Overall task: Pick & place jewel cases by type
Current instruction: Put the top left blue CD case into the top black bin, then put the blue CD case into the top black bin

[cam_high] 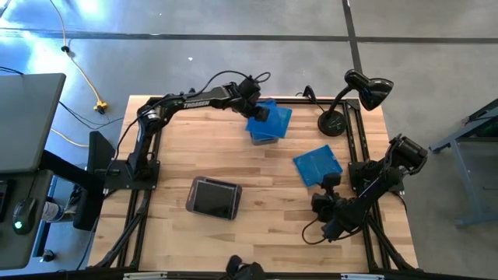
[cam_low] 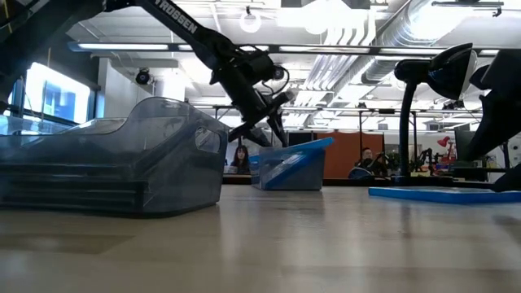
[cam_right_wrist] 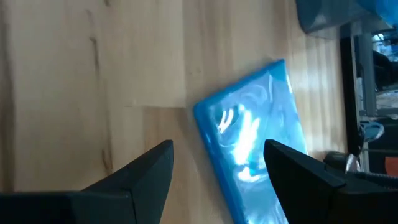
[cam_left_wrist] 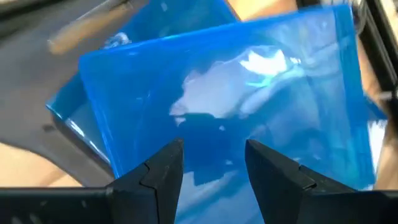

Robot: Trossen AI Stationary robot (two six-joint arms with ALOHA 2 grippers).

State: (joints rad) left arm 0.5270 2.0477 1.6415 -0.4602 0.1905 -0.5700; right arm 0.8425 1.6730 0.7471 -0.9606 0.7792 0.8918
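Note:
A blue jewel case [cam_left_wrist: 217,81] lies tilted on top of a smoky tub [cam_low: 285,175] at the table's far middle, one edge [cam_low: 319,145] raised above the rim. My left gripper [cam_high: 259,111] hovers open just above it, on its left, with nothing between the fingers [cam_left_wrist: 168,165]. A second blue jewel case [cam_high: 317,165] lies flat on the table at the right. My right gripper [cam_right_wrist: 217,155] stands open just short of its near corner. A second tub [cam_high: 214,197] with dark jewel cases sits at the near middle.
A black desk lamp [cam_high: 342,109] stands at the far right corner, close to the tub with the blue cases. Bare wood lies between the two tubs and along the table's left side. People sit in the room beyond the far edge.

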